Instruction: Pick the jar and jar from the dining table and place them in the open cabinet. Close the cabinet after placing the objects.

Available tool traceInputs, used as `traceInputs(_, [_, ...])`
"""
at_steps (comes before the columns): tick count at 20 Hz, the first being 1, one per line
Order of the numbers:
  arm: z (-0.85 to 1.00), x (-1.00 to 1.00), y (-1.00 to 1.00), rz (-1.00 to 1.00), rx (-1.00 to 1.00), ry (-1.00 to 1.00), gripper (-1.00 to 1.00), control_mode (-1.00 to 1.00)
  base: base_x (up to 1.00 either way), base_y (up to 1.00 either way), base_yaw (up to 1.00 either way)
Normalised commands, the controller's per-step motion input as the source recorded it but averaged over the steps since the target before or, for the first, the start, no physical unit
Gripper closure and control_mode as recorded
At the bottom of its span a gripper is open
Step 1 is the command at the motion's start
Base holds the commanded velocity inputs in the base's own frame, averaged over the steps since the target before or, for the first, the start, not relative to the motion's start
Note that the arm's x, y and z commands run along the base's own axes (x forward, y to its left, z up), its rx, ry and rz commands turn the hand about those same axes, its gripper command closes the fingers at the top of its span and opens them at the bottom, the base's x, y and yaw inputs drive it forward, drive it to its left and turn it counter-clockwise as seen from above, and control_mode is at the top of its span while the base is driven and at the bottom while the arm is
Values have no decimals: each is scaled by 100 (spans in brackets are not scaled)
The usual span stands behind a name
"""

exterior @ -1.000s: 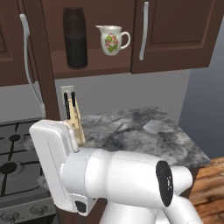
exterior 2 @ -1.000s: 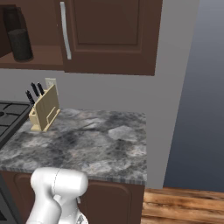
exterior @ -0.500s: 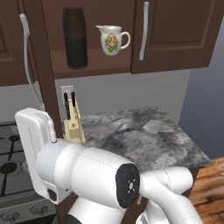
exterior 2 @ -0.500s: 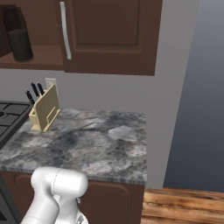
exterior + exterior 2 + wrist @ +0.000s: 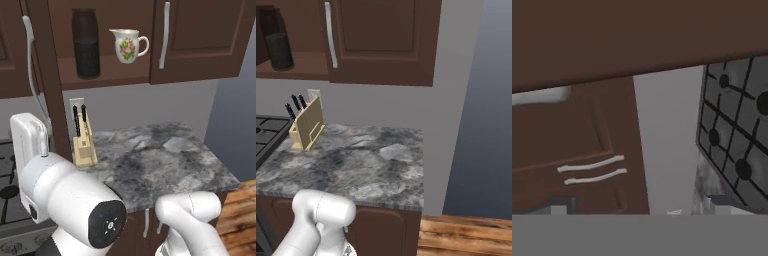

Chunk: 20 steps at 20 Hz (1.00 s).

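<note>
Gripper: I can't see the fingers clearly in my hand view; going by the rig, the jaws stand wide apart, and I see nothing between them.
Tall jar: a dark jar [image 5: 86, 42] stands upright on the shelf of the open cabinet [image 5: 105, 77], at about 11 o'clock in my left base view; it also shows at 10 o'clock in the right base view.
Second jar: I can't find the small one anywhere.
Beside it: a white floral jug [image 5: 129, 45] stands just right of the jar, apart from it.
Below: a knife block [image 5: 84, 140] on a marbled counter [image 5: 165, 165], with a stove [image 5: 737, 135] to its left.
In the way: my own white arm [image 5: 70, 200] fills the lower left base view.
Risk: I judge that swinging the arm near the shelf could knock the jug or jar, and closing the cabinet now would leave the small jar out.
</note>
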Motion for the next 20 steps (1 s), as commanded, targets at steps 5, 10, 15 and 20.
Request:
traceInputs(5, [19,0,16,-12,13,0,-100,-100,0,0,0])
traceInputs(10, [17,2,15,-18,6,0,-100,-100,0,0,0])
traceInputs(15, [7,-1,9,-19,5,0,-100,-100,0,0,0])
traceInputs(20, [5,-10,0,-21,7,1,-100,-100,0,0,0])
